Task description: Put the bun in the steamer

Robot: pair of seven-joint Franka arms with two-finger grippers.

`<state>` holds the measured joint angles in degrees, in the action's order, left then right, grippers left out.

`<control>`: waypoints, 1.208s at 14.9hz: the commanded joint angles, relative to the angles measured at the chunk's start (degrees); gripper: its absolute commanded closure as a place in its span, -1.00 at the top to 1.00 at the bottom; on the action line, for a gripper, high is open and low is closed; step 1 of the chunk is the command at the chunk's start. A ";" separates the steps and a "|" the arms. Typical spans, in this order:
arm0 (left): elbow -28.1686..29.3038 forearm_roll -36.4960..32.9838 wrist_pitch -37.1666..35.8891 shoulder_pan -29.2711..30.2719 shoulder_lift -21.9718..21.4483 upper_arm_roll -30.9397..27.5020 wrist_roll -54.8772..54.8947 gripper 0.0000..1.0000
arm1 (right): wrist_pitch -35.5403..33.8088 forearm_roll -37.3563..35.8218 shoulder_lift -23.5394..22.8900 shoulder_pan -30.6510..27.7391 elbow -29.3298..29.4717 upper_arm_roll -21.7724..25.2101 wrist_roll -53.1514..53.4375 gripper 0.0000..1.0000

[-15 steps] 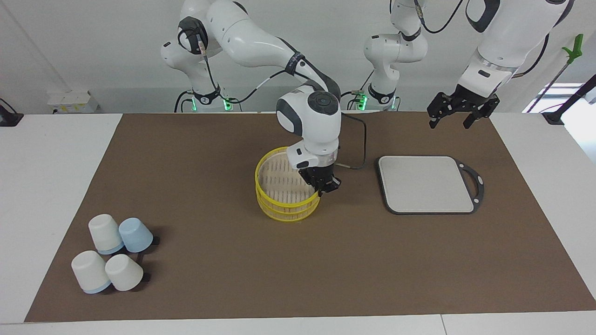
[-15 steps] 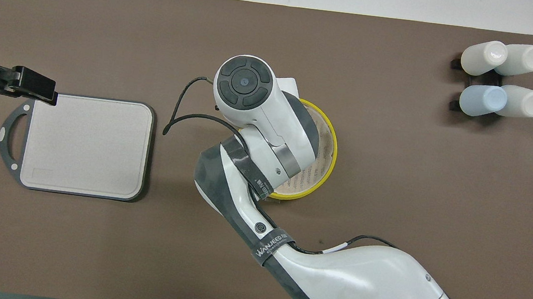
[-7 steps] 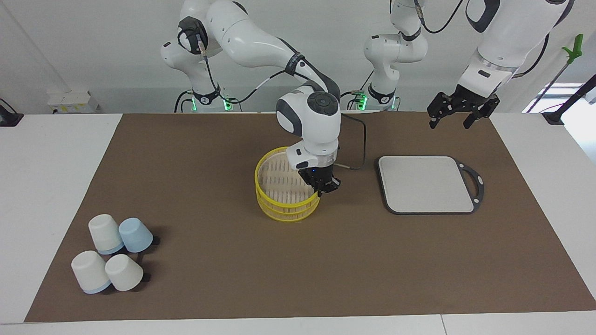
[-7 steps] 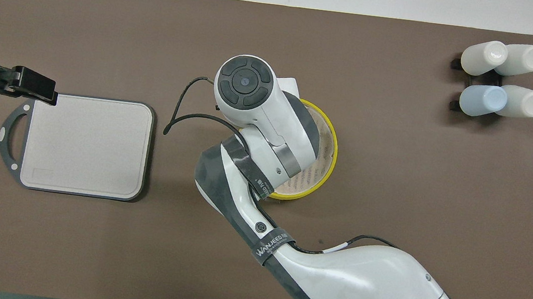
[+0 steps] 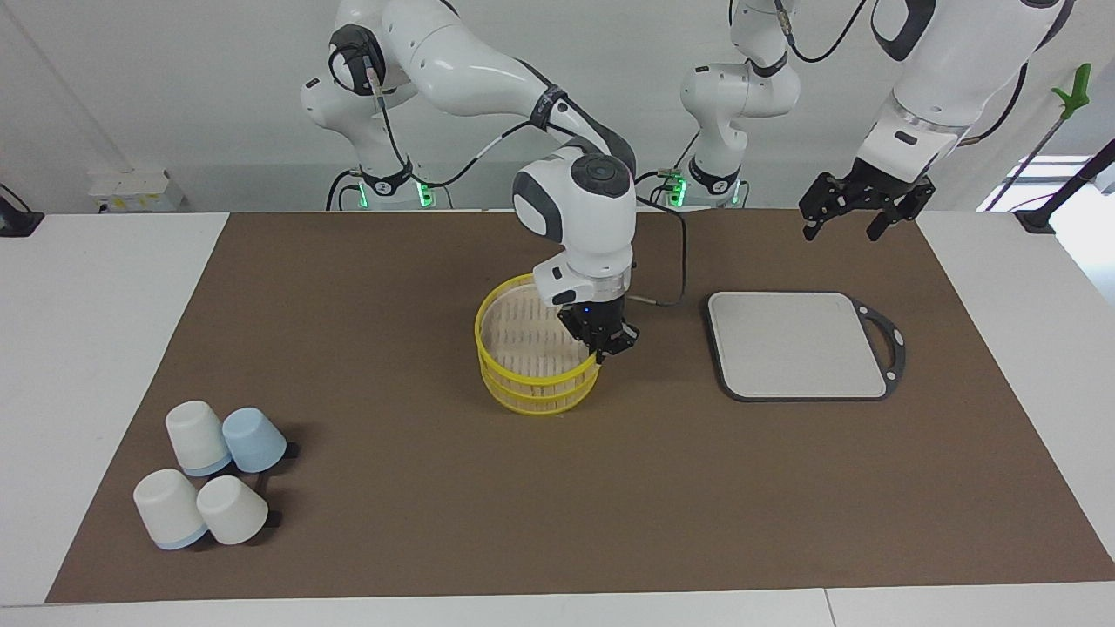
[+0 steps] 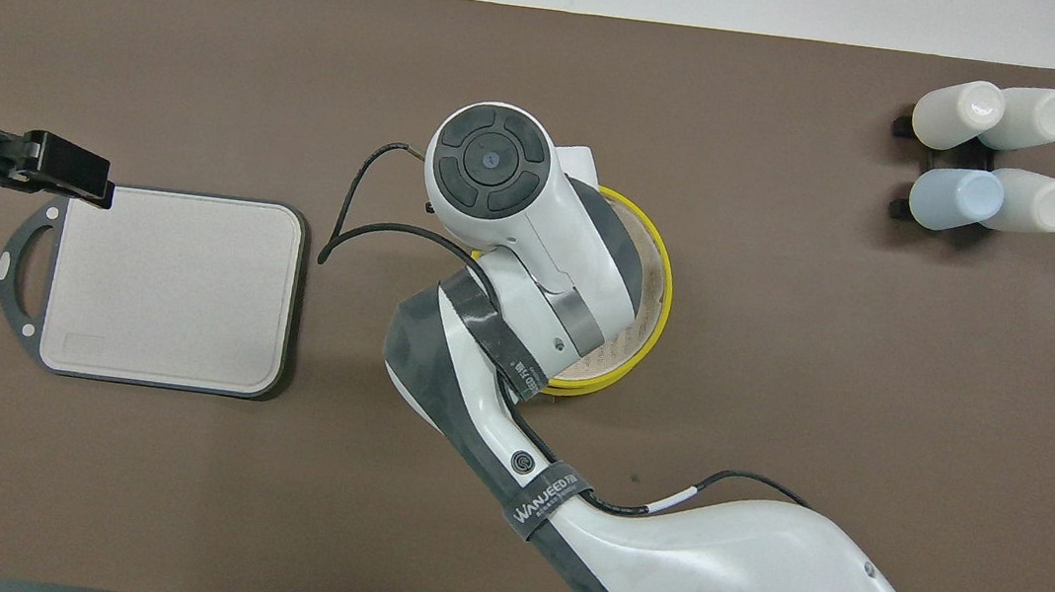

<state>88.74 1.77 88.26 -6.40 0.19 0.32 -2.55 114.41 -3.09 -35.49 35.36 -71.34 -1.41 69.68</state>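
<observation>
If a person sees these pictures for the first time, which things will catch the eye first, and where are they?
The yellow-rimmed steamer in the middle of the brown mat stands out most, with the right gripper shut at its rim on the side toward the grey board. No bun can be seen. The left gripper waits open in the air near that board, and four upturned cups cluster at the right arm's end, farther from the robots.

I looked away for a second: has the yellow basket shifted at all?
Yes, slightly. The steamer's top rim now sits a little higher in the facing view, but its base has stayed in place. The right end effector is shut on its rim.
</observation>
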 commanded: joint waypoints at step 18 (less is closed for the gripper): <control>0.47 -1.16 0.51 0.69 -0.89 0.30 0.53 1.00 | 2.22 0.36 2.79 -0.38 -5.30 -0.35 -1.66 -1.00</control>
<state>88.74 1.77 88.26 -6.38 0.17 0.27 -2.54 115.35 -3.08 -35.05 35.19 -73.66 -1.63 69.32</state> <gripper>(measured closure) 0.000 0.907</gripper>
